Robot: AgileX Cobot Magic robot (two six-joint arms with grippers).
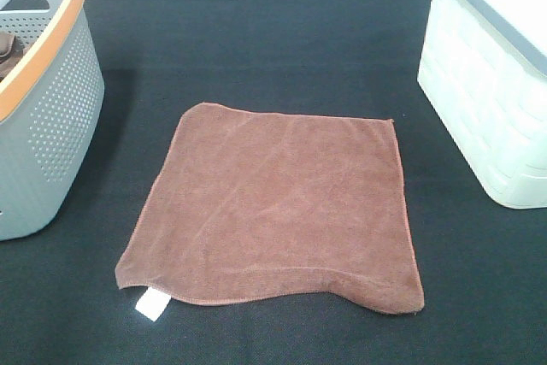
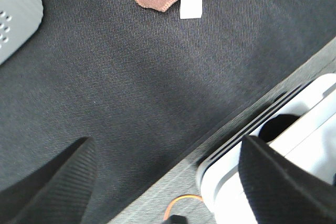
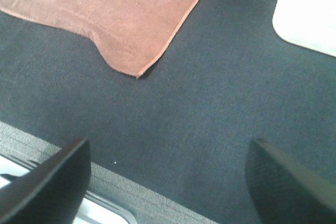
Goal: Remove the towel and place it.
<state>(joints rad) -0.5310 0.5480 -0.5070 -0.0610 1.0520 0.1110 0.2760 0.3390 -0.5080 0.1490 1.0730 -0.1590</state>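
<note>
Towel (image 1: 273, 207) lies spread flat on the black mat (image 1: 282, 32), roughly midway between the grey basket (image 1: 51, 138) at the left and the white bin (image 1: 491, 100) at the right, touching neither. Its small white tag (image 1: 152, 303) sticks out from the near left corner onto the mat, and the near right corner is slightly rippled rather than flat. A brown item (image 1: 7, 50) shows over the basket's orange rim — separate from the towel. Neither arm appears in the high view. In the left wrist view the left gripper (image 2: 168, 182) hangs over the near edge of the mat with its dark fingers (image 2: 58, 182) spread wide and nothing between them (the tagged corner sits well ahead of them). The right gripper (image 3: 168, 182) is likewise released, fingers (image 3: 286, 179) wide apart over bare mat, with the rippled corner of the towel ahead — not touching it.
</note>
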